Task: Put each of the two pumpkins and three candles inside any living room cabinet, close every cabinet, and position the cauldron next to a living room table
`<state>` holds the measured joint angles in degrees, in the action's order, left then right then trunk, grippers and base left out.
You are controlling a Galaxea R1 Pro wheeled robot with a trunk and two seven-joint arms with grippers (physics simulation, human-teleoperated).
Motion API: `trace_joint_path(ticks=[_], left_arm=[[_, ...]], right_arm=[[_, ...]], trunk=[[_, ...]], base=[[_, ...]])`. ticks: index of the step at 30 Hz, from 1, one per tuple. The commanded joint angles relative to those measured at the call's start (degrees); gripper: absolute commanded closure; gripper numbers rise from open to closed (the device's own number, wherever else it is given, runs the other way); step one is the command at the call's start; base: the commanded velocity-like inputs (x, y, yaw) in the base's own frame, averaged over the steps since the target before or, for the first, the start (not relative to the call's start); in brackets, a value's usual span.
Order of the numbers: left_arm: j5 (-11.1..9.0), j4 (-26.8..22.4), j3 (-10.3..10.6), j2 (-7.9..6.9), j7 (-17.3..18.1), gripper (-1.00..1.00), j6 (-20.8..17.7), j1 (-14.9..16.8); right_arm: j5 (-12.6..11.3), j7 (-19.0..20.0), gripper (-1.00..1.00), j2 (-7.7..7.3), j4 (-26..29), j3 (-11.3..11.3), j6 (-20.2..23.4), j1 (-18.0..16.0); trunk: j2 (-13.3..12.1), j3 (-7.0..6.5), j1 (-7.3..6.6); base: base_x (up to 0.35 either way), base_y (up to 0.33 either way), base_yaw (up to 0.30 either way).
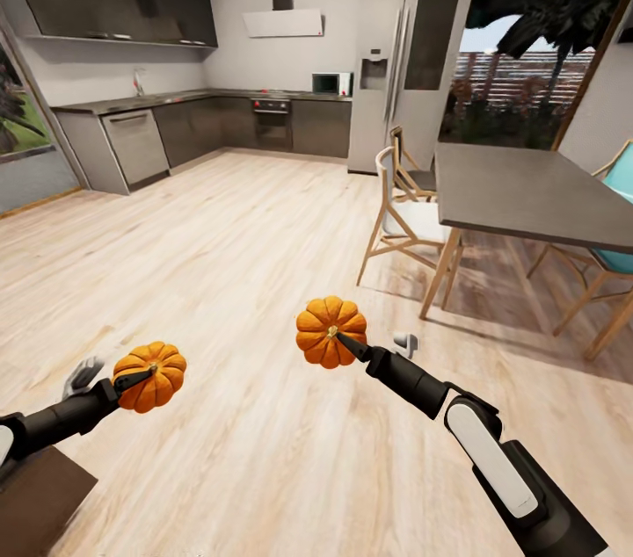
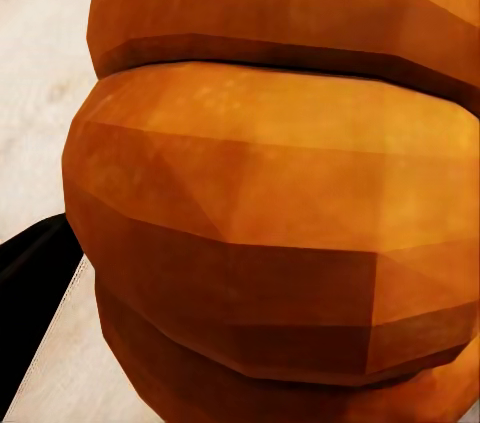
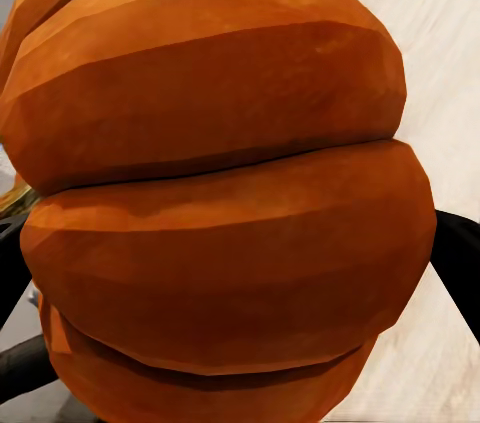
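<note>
**While facing the kitchen, both arms hold a pumpkin**

Held low at the left, the left gripper has its jaws clamped on a ribbed, matte orange pumpkin, its black arm reaching in from the frame's edge above pale wood-plank floor. Toward the right, the right gripper pinches a second pumpkin, arm stretched forward and up. Beyond stands a grey dining table with wooden chairs.
</note>
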<state>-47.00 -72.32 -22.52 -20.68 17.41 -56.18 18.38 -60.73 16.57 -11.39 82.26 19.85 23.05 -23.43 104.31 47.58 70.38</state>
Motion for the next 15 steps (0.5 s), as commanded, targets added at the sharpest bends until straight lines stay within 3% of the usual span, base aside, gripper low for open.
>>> trace_joint_path(ticks=[1,7,12,15], left_arm=[[-0.2,-0.02,-0.08,0.05,0.3,1.0,-0.34,0.08],[-0.2,-0.02,0.01,0.11,0.26,1.0,-0.33,0.08],[-0.49,-0.01,-1.44,-0.13,0.79,1.0,-0.59,-0.52],[-0.4,-0.09,-0.44,0.62,0.78,1.0,-0.59,-0.53]], right_arm=[[-0.69,-0.05,1.0,-0.04,0.08,0.01,0.24,-0.03],[-0.7,-0.03,1.0,-0.05,0.1,0.01,0.4,-0.03],[-2.18,0.72,1.0,-0.27,1.76,0.8,2.15,-0.04],[-1.98,0.62,1.0,-0.25,2.73,1.09,2.36,0.04]], trunk=[[0.03,0.04,-0.01],[0.03,0.04,-0.01],[0.03,0.04,-0.01],[0.03,0.04,-0.01]], base=[[0.0,0.0,0.28],[0.0,0.0,0.089],[0.0,0.0,0.0],[0.0,-0.002,0.0]])
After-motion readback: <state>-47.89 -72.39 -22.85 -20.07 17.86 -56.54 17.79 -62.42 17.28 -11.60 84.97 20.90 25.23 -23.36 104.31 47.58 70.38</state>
